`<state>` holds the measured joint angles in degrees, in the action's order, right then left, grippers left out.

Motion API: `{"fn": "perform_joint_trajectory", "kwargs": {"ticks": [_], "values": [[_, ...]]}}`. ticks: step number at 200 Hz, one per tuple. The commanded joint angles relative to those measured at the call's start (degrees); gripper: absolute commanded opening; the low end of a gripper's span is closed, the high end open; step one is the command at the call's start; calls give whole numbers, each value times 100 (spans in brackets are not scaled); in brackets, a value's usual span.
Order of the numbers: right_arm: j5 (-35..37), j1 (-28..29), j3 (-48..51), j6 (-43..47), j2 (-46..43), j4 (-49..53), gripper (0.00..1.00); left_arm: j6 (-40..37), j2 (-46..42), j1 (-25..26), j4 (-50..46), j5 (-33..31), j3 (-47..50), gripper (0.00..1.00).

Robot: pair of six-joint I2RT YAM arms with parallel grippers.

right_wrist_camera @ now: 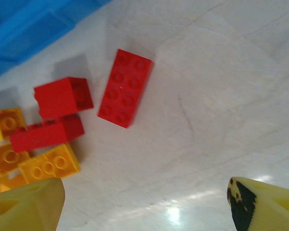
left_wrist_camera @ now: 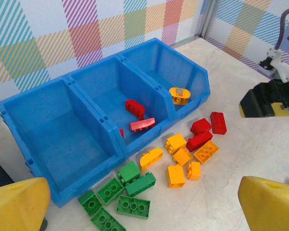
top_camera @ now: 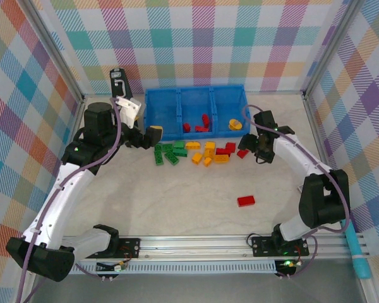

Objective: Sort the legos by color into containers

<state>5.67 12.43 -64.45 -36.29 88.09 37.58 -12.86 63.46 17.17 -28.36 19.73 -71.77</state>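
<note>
Red pickup pending: right gripper (right_wrist_camera: 144, 206), jaws apart and empty, above red lego (right_wrist_camera: 125, 88) toward the table's (top_camera: 177, 202) far edge; probably needs descent, then closure; left gripper (left_wrist_camera: 144, 207) likewise apart.

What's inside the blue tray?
In the tray, red bricks lie in the middle compartment, one orange piece in the right, nothing in the left. The front wall hides part of one red brick.
</note>
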Motion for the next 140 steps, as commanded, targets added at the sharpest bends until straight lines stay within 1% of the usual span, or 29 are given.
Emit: {"fn": "perform_joint_trajectory", "kwargs": {"ticks": [1, 22, 45, 77, 112, 140], "values": [[-509, -199, 193, -976, 302, -924, 88, 78, -96, 6, 129, 96, -44, 100], [-531, -241, 166, -1377, 620, -1202, 88, 63, -121, 6, 129, 49, -34, 100], [-474, -242, 16, -1485, 977, -1226, 88, 50, -119, 6, 119, 40, -29, 100], [-154, -241, -223, -1366, 1346, -1041, 88, 39, -106, 6, 138, 14, -1, 100], [-15, -243, -297, -1183, 1569, -981, 87, 15, -20, 6, 129, -4, 6, 100], [-18, -228, -499, -837, 1795, -839, 82, 13, 34, 6, 129, 6, -1, 100]]}}
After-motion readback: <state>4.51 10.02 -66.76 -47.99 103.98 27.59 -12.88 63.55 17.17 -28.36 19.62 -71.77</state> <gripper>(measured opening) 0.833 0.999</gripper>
